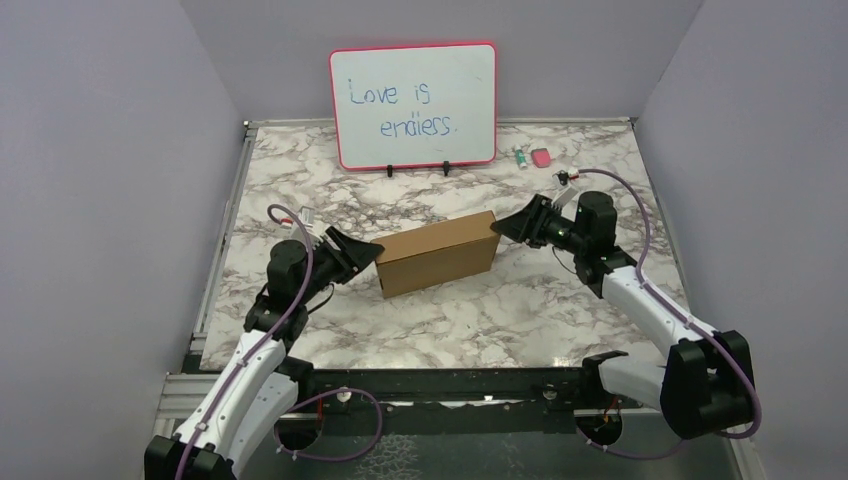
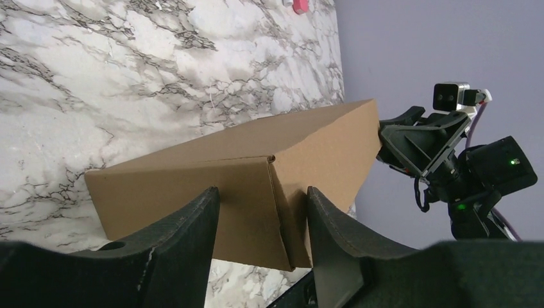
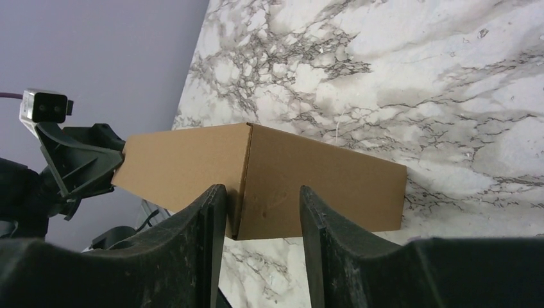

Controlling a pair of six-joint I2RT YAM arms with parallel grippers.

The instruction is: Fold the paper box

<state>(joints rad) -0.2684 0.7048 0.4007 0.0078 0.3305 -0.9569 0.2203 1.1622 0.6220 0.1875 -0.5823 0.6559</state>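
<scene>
The paper box (image 1: 438,252), closed into a plain brown block, is lying on the marble table (image 1: 480,310), in front of the whiteboard (image 1: 413,105) and apart from it. The end of the box on the left arm's side is being straddled by the left gripper (image 1: 372,250). Its fingers (image 2: 192,224) are being held apart around a corner edge, and it cannot be told whether the cardboard is being pinched. The opposite end is being straddled likewise by the right gripper (image 1: 500,228), and its hold cannot be told either. A small pink item (image 1: 541,157) is lying just right of the whiteboard.
</scene>
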